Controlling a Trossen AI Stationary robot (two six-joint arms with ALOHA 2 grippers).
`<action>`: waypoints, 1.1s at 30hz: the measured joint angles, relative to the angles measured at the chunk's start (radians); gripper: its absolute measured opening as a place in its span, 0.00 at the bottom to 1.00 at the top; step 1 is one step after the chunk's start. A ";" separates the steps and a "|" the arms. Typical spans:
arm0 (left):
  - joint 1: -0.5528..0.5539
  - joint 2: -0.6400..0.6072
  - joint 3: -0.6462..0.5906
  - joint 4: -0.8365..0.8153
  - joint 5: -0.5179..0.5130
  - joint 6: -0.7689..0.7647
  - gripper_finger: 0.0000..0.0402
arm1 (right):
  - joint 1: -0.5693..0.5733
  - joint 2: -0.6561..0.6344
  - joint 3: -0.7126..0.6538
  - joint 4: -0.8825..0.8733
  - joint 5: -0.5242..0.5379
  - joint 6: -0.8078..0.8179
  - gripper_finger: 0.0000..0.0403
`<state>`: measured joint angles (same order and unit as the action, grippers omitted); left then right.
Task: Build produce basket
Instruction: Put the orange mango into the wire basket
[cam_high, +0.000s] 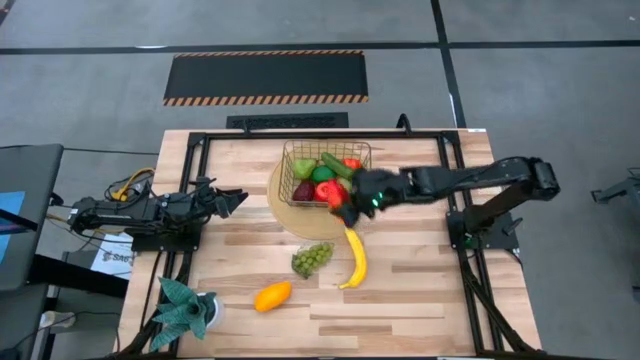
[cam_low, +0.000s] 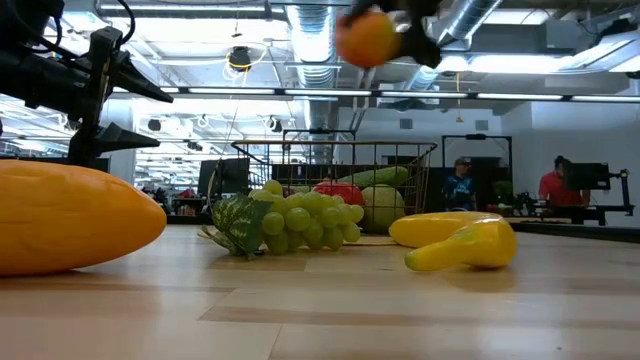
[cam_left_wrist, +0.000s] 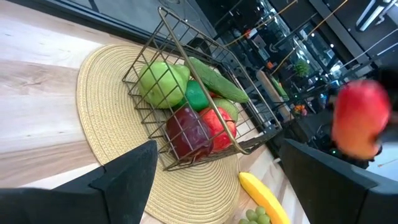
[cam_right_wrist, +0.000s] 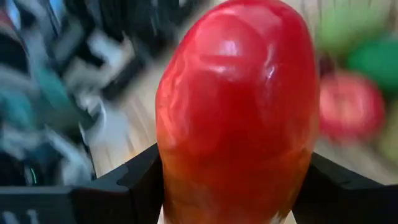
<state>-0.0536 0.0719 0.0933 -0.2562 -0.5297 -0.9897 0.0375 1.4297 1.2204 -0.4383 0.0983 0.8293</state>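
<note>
Carrying a red-orange mango (cam_right_wrist: 239, 109) clamped between its fingers, right gripper (cam_high: 345, 203) hangs at the near-right corner of the basket (cam_high: 290, 165), which lies just beyond, toward the left arm. Mango's long axis runs along the fingers. Left gripper (cam_high: 228, 200) waits well apart, fingers spread, empty. Whether the mango clears the rim is hard to make out.

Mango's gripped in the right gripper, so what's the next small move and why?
Probably carry it a bit farther over the basket: the right gripper holds the mango aloft near the basket's front corner, not clearly above the opening. The left gripper waits open.
</note>
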 joint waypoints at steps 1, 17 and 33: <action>0.000 0.000 0.000 0.000 0.000 0.000 0.82 | -0.022 0.018 0.026 0.033 0.011 -0.005 0.68; 0.000 0.000 0.000 0.000 -0.001 -0.007 0.82 | -0.226 0.542 0.498 -0.020 0.038 0.093 0.69; 0.000 0.000 0.000 0.000 0.000 -0.016 0.82 | -0.249 0.720 0.567 -0.044 0.033 0.221 0.69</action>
<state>-0.0536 0.0719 0.0936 -0.2561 -0.5297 -1.0061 -0.2119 2.1500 1.7870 -0.4827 0.1312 1.0508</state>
